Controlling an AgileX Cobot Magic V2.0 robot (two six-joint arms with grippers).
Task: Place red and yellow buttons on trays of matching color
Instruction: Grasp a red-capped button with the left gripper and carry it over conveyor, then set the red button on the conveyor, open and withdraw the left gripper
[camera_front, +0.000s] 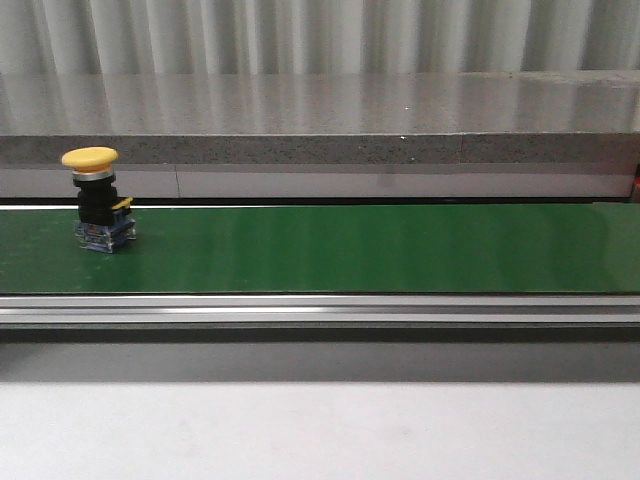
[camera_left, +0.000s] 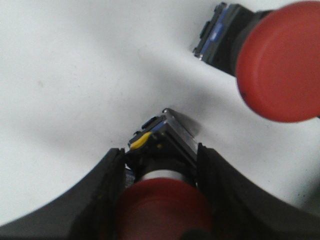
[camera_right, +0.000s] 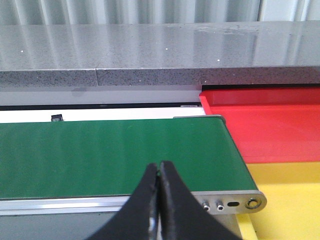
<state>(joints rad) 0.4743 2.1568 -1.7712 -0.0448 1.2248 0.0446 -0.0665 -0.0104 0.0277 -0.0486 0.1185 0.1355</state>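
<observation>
A yellow button (camera_front: 95, 198) with a black body stands upright at the left end of the green belt (camera_front: 350, 248). My left gripper (camera_left: 160, 155) is shut on a red button (camera_left: 162, 200), its black fingers on both sides of the button's body, over a white surface. A second red button (camera_left: 275, 60) stands upright on that white surface beyond it. My right gripper (camera_right: 159, 167) is shut and empty, in front of the right end of the belt (camera_right: 100, 152). A red tray (camera_right: 270, 125) and a yellow tray (camera_right: 290, 200) lie beside that belt end. Neither gripper shows in the front view.
A grey speckled ledge (camera_front: 320, 135) runs behind the belt. A metal rail (camera_front: 320, 310) edges the belt's front, with a white table surface (camera_front: 320, 430) before it. The belt's end bracket (camera_right: 235, 202) carries screws.
</observation>
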